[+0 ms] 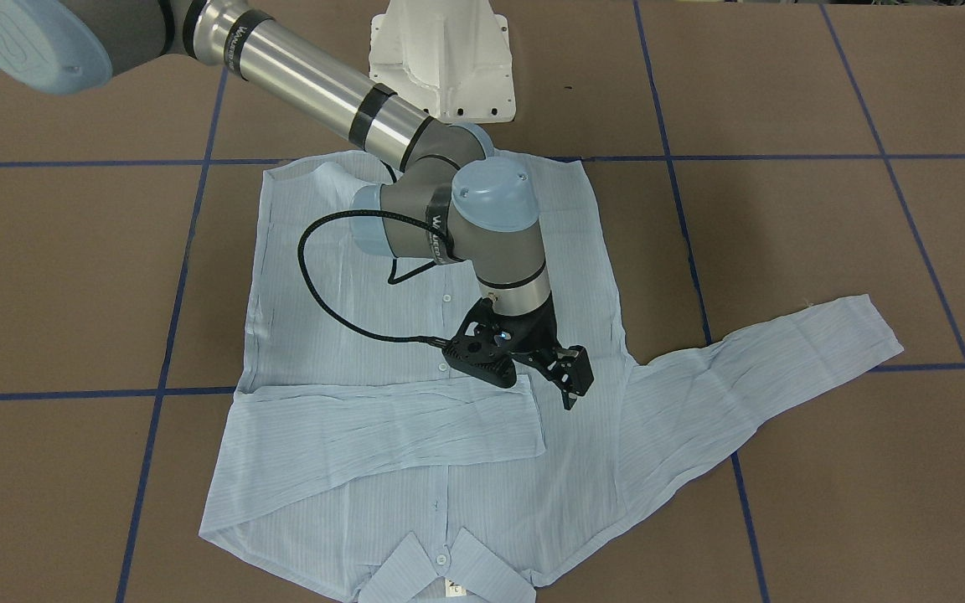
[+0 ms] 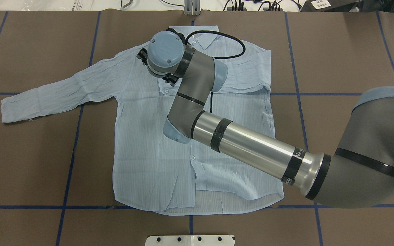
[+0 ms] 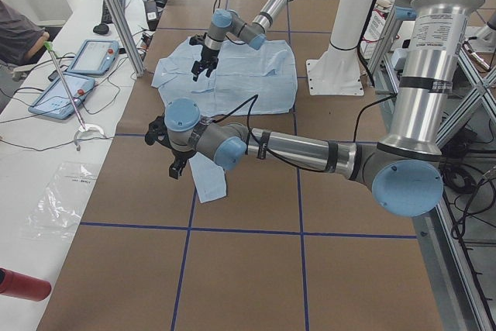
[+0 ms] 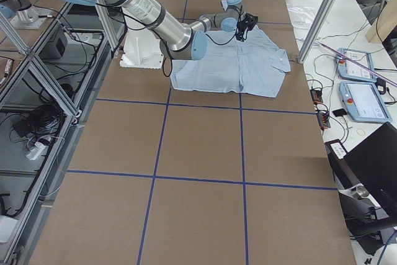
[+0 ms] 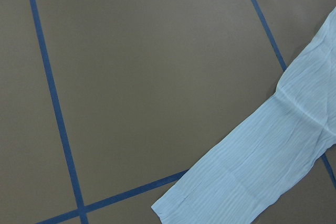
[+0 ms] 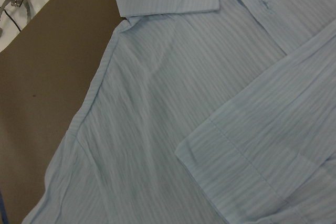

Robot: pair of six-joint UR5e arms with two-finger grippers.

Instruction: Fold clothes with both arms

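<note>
- Your shirt [image 2: 149, 147] lies flat, buttons up, in the middle of the worktop [image 2: 347, 51]. In the front-facing view its collar [image 1: 441, 565] sits at 6 o'clock.
- In the overhead view the outstretched sleeve [image 2: 53, 95] reaches toward 9 o'clock. The folded sleeve [image 1: 390, 427] lies across the chest.
- The right arm's fingers [image 1: 575, 368] hang over the upper chest, at about 2 o'clock from the folded sleeve's end in the front-facing view. No cloth hangs from them, and they stand wide apart.
- The left arm's fingers [image 3: 175, 164] hang over bare worktop near the end of the outstretched sleeve. They are spread wide.
- The overhead view hides both sets of fingers almost entirely; the right wrist covers its own.
- The left wrist view shows you the outstretched cuff [image 5: 173, 211], lying at 5 o'clock in that frame.
- The right wrist view shows the folded cuff [image 6: 210, 150] resting on the striped chest.
- The worktop is brown, crossed by blue tape lines [image 2: 70, 160], with the white pedestal [image 1: 442, 59] at the robot's side.
- In the left-end view you'll find two teach pendants [image 3: 81, 56] and a clear plastic bag [image 3: 62, 203] on a white side table.
</note>
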